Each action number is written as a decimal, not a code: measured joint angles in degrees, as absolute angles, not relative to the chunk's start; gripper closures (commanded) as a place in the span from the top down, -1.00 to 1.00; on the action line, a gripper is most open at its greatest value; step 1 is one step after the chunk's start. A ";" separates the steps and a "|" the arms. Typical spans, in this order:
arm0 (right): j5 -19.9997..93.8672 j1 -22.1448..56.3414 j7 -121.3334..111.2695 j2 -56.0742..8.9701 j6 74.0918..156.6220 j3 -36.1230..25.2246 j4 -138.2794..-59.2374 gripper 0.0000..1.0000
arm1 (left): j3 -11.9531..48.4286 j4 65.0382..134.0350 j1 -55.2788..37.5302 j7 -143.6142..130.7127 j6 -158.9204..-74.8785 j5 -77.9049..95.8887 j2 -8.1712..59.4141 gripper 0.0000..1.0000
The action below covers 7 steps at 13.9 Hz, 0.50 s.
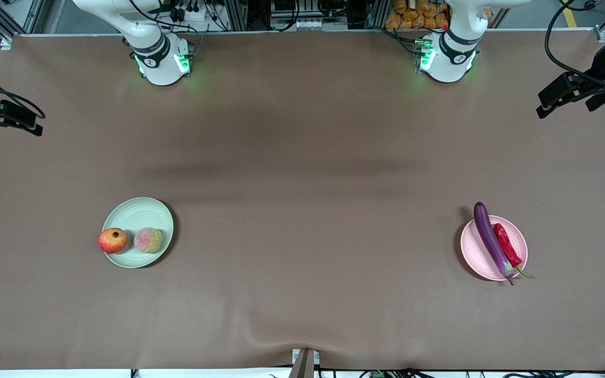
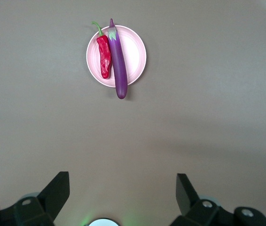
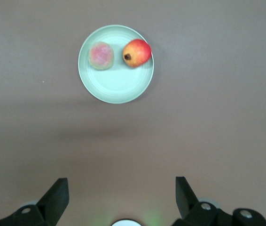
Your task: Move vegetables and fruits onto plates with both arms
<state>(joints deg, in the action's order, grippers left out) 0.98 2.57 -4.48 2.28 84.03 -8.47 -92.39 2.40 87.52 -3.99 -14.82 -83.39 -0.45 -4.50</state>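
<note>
left gripper (image 2: pixel 122 195) wide, over table's (image 1: pixel 302 157) left-arm edge | right gripper (image 3: pixel 121 197) wide, over right-arm edge | eggplant (image 1: pixel 489 239), chili (image 1: pixel 507 244) on pink plate (image 1: pixel 478 257), eggplant overhanging rim | pomegranate (image 1: pixel 113 240) at green plate's (image 1: pixel 137 215) rim, peach (image 1: pixel 148 240) beside it

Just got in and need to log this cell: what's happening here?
Nothing is being handled. The pomegranate and peach sit on the green plate; the eggplant and chili lie on the pink plate. The left pincer and right pincer are open and empty, raised at their own ends of the table.
</note>
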 measured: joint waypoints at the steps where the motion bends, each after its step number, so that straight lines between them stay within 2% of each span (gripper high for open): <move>1: 0.94 2.54 -3.83 2.54 83.45 -8.48 -92.38 1.00 | 2.38 87.42 -3.99 -14.82 -83.04 -0.45 -4.50 1.00; 7: 0.93 2.55 -2.27 2.74 82.83 -8.01 -92.38 1.00 | 2.10 87.13 -3.97 -14.82 -82.16 -0.45 -4.50 1.00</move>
<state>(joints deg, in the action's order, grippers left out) 0.93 2.55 -2.27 2.74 82.83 -8.01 -92.38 2.10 87.13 -3.97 -14.82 -82.16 -0.45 -4.50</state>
